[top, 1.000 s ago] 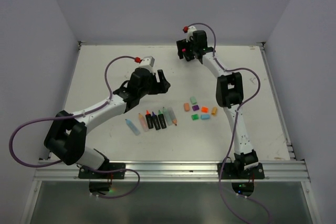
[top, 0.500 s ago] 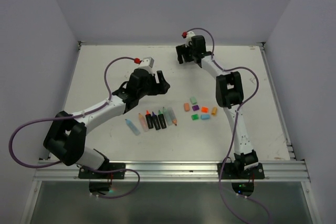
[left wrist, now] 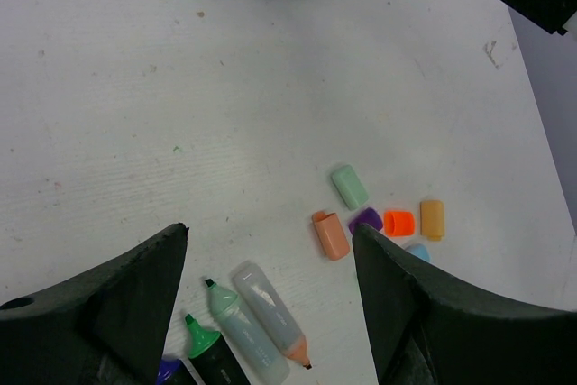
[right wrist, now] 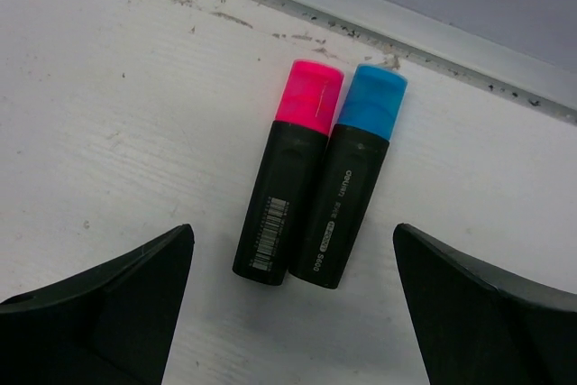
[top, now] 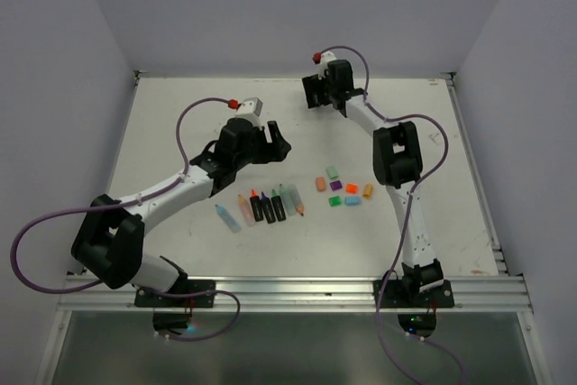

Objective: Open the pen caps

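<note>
Right wrist, blocky pink cap (right wrist: 308,92), blue cap (right wrist: 371,101)

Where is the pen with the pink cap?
In the right wrist view, the pink-capped pen lies just left of the blue-capped pen, touching it, near the table's metal edge.

Left arm (top: 171,188) extended from the lower left toward frame centre, its left tool (top: 276,143) pointing right, jaws spread, gripping nothing. Right arm (top: 410,214) extended from lower right to upper centre; right tool (top: 312,96) pointing left, tilted down, jaws wide, gripping nothing.
</note>
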Robot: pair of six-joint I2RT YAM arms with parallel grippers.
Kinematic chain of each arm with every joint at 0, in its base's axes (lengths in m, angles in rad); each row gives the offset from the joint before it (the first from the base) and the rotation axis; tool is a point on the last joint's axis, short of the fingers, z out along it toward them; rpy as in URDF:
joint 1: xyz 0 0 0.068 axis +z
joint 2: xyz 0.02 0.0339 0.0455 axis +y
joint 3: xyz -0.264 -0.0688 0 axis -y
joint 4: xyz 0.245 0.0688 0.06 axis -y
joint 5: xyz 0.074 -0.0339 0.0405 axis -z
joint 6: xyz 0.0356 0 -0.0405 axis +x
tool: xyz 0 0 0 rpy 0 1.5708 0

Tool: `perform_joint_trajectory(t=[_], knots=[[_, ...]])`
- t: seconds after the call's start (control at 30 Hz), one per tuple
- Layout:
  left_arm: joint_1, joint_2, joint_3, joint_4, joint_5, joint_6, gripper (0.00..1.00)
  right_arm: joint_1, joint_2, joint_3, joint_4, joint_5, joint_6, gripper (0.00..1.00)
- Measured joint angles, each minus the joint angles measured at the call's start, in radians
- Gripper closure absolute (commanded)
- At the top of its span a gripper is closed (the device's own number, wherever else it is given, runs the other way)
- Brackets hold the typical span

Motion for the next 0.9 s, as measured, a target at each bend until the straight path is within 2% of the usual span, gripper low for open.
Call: perform_joint_trajectory(t=[0.3,0.5,0.9], knots=[[0.000,-0.002,-0.002,0.000,0.001,0.000,0.23,0.002,-0.075,0.011,0.015,0.021,0.021,0.06],[0.000,-0.020,-0.016,0.000,0.005,-0.003,0.23,0.023,-0.074,0.073,-0.005,0.004,0.037,0.07],[0.000,-0.051,-0.016,0.000,0.012,-0.011,0.20,0.060,-0.017,0.075,-0.018,0.005,0.042,0.07]])
